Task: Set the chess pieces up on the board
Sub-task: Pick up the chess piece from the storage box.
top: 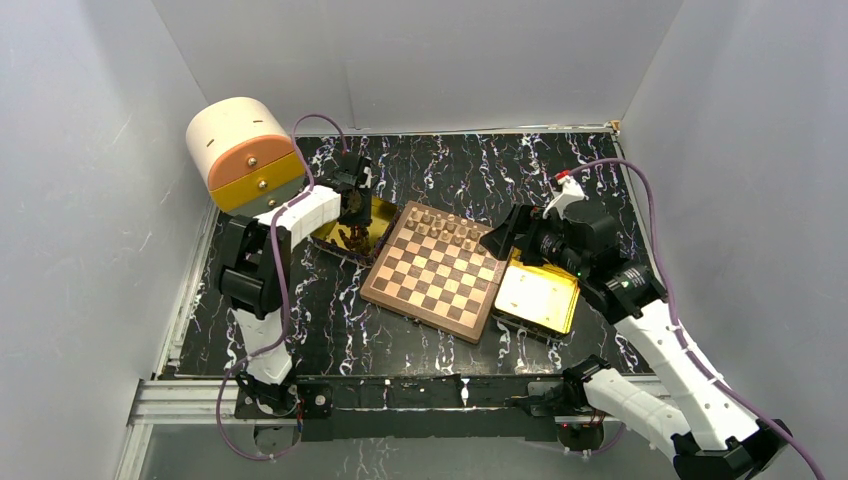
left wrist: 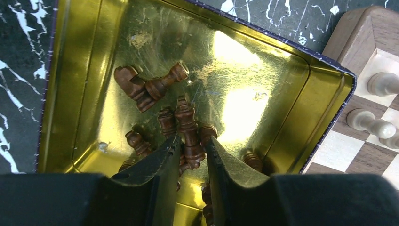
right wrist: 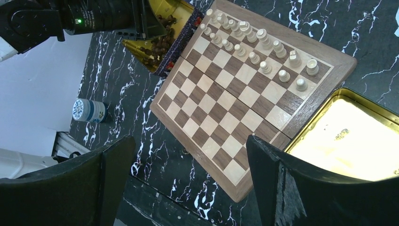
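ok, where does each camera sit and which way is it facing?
Top external: above, behind the bases, down onto black marbled table; left arm and right arm show.
Left wrist: down into shiny gold tray; own left gripper part open around a dark brown chess piece.
Right wrist: down onto checkered wooden board; own right gripper open, bottom edge.
Shared: board with light tan pieces in all three.

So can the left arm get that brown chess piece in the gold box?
Probably yes. The left gripper is down inside the gold box, its fingers on either side of one brown piece, with nothing covering it, though other brown pieces lie close by.
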Controlling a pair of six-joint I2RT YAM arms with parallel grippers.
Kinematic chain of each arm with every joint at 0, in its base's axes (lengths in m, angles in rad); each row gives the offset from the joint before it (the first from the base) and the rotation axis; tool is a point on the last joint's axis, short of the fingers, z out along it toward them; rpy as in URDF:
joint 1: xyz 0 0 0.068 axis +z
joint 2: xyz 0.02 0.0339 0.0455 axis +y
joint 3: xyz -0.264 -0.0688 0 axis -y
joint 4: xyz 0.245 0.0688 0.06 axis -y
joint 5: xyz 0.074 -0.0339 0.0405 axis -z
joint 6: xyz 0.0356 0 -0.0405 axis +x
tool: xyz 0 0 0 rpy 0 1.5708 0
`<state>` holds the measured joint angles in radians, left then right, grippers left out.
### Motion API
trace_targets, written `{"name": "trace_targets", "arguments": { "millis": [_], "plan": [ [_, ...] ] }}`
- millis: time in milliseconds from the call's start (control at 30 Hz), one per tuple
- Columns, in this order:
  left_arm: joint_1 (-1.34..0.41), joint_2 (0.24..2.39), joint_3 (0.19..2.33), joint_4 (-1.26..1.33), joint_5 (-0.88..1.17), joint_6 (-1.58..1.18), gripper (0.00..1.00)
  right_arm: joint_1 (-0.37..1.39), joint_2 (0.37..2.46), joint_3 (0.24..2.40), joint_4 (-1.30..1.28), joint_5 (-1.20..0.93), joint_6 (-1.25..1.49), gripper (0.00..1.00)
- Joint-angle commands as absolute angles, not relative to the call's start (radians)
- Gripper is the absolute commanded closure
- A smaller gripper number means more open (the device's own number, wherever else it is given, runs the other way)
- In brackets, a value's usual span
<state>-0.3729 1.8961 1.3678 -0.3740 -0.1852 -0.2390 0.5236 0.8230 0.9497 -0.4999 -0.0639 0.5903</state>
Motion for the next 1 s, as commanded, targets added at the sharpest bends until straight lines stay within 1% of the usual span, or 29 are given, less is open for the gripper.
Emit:
{"name": "trace_targets", "arguments": {
  "millis": [0,233,500,533,600,767,867,967],
  "plan": [
    [-0.368,1.899,1.404,-0.357,-0.139,-0.215,0.75,0.52,0.835,0.967,-0.439,-0.075,0.574,0.03],
    [-0.368,1.932,1.413,-0.358,-0.117,-0.213,0.75,0.52,0.836,0.965,-0.438,-0.068,0.571,0.03],
    [-0.369,1.923,1.395,-0.362,-0.103,-0.213,0.73,0.52,0.836,0.964,-0.44,-0.065,0.566,0.03],
    [-0.368,1.922,1.395,-0.363,-0.104,-0.212,0.74,0.521,0.836,0.962,-0.438,-0.066,0.566,0.03],
    [-0.368,1.92,1.394,-0.367,-0.103,-0.212,0.78,0.519,0.837,0.961,-0.434,-0.07,0.567,0.03],
    [-0.368,1.911,1.409,-0.398,-0.115,-0.212,0.81,0.519,0.83,0.959,-0.438,-0.068,0.566,0.03],
    [-0.368,1.912,1.426,-0.42,-0.116,-0.217,0.81,0.52,0.824,0.96,-0.443,-0.063,0.566,0.03],
    [-0.368,1.916,1.433,-0.434,-0.105,-0.221,0.79,0.52,0.82,0.962,-0.444,-0.06,0.565,0.03]
  ]
}}
